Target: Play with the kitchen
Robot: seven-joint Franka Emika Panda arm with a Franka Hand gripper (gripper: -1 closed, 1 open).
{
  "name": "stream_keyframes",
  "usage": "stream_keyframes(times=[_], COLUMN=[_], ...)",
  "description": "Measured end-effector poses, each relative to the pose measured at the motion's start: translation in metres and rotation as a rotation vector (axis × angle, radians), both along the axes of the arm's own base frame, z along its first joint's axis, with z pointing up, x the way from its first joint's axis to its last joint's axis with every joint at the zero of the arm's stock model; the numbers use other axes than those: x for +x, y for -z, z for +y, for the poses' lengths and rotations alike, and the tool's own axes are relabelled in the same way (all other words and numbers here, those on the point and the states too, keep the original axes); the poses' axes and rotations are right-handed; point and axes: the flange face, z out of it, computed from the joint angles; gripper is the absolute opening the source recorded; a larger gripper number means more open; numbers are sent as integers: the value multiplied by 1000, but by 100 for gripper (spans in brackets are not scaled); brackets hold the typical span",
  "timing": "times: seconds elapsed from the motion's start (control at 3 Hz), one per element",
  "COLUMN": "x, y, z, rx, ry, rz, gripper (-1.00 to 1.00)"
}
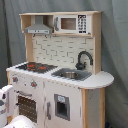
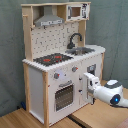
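The kitchen point(image 1: 60, 95) point(image 2: 37, 85) is a tall white and light-wood toy standing upright. It has a black faucet point(image 1: 84, 57) point(image 2: 75, 38) over a sink point(image 1: 70, 75), a red-ringed hob point(image 1: 35, 66) point(image 2: 52, 59), a grey hood point(image 1: 39, 29) and a windowed oven door point(image 2: 64, 95). In the second exterior view my gripper point(image 2: 90, 87) hovers close to the small cupboard door point(image 2: 92, 70) on the kitchen's front, to the oven's right. White parts of my arm point(image 1: 5, 102) show at the first exterior view's lower left.
A toy microwave point(image 1: 70, 23) point(image 2: 75, 11) sits on the top shelf. The kitchen stands on a wooden surface point(image 2: 30, 119) in front of a grey curtain point(image 2: 10, 50). My white arm with a blue light point(image 2: 112, 95) reaches in from the second exterior view's right.
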Motion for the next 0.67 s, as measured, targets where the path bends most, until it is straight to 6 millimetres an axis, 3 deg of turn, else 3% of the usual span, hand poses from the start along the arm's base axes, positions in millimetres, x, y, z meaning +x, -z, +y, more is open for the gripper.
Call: stream_keyframes(times=[0.67], x=[21], y=[9], z=[-13], rx=[-21], ry=[-97], rz=[42], gripper=[100])
